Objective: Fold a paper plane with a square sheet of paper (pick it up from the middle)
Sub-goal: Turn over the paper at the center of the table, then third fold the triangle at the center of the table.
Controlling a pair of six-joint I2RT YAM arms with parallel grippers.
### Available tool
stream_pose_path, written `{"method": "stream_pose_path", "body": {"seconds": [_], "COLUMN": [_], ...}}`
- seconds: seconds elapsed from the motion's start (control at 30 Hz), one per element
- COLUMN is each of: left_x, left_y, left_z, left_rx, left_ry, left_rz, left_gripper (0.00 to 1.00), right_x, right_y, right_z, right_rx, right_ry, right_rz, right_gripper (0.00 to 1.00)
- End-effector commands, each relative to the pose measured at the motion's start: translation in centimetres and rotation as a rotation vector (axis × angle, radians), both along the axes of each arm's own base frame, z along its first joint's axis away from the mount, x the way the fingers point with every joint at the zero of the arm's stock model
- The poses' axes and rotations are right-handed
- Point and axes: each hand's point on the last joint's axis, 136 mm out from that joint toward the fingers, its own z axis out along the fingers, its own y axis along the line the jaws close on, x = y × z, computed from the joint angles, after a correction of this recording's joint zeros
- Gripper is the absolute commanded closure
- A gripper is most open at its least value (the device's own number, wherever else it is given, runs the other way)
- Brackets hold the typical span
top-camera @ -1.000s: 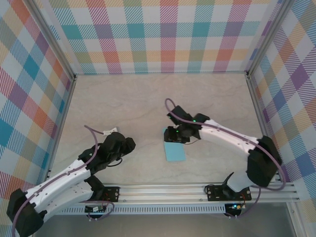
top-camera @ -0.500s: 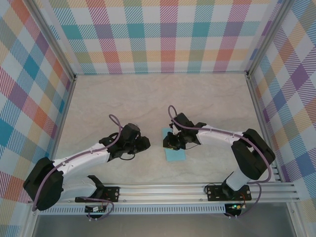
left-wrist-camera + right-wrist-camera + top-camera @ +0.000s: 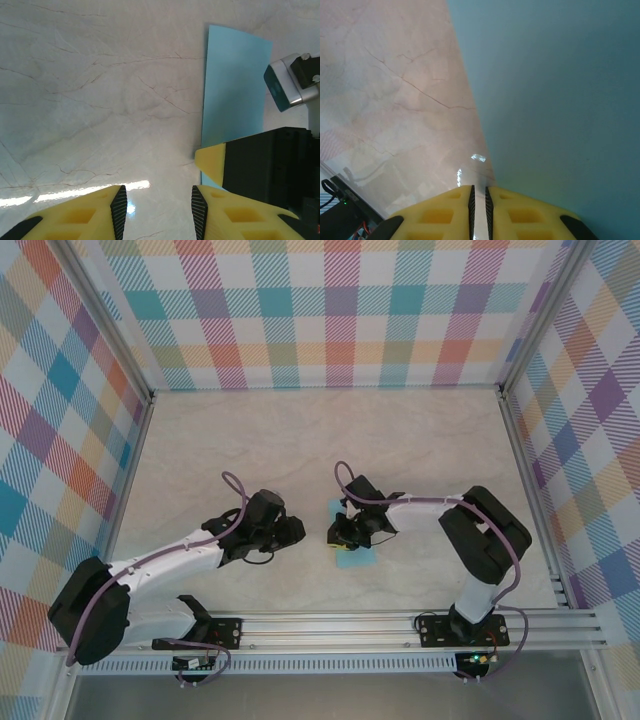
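Folded blue sheet [image 3: 355, 560] flat on bench [image 3: 300, 440], my right claw [image 3: 479, 192] narrowed to a slit at its 9 o'clock edge, grip unclear, my left claw [image 3: 156, 207] half-wide, empty, at its 9 o'clock.

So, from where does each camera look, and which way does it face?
Top external: above and behind the bases, looking down on the table; left arm and right arm show.
Left wrist: on the left arm, facing down toward the light blue paper; the left jaws show, open.
Right wrist: low over the paper's edge, facing down; the right jaws show, nearly closed.
Shared: all three see the paper; left wrist sees the right jaws.
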Motion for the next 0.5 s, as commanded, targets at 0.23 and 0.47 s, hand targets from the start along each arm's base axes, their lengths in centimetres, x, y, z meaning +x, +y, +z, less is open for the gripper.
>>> {"method": "stream_pose_path", "body": {"seconds": [0.23, 0.47], "left_x": [0.1, 0.2], "left_y": [-1.1, -4.2], "left_z": [0.8, 1.0], "left_rx": [-0.036, -0.069], "left_ry": [-0.003, 0.009], "left_rz": [-0.016, -0.11], "left_gripper": [0.58, 0.59], "right_x": [0.3, 1.0], "right_y": [0.8, -6.3], "right_z": [2.0, 5.4], "right_rx": [0.014, -0.138], "right_ry": [-0.053, -0.209], "right_rz": [-0.035, -0.186], "right_gripper": [0.83, 0.65]}}
